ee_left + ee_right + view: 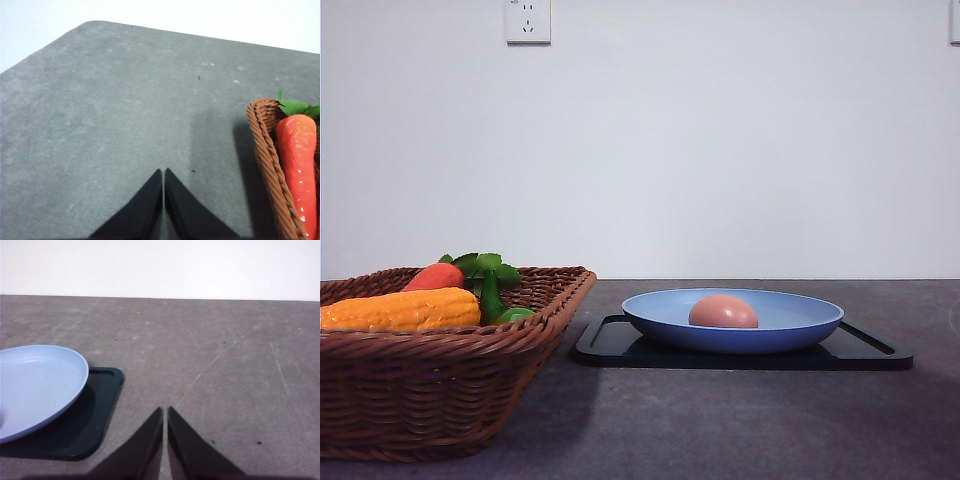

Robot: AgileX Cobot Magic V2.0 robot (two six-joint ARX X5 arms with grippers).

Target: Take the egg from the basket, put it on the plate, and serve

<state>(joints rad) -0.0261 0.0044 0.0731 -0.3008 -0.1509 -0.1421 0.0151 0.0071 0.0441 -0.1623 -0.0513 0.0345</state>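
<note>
Both grippers, left [163,200] and right [165,440], were closed, empty; egg [723,312] already lay in plate [800,325] beside ours; we judged serving remained.

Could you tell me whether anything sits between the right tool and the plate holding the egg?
Nothing visible does. In the right wrist view, bare table separates the shut right tool from the plate on its black tray. The front view shows the egg already lying in the plate.
</note>
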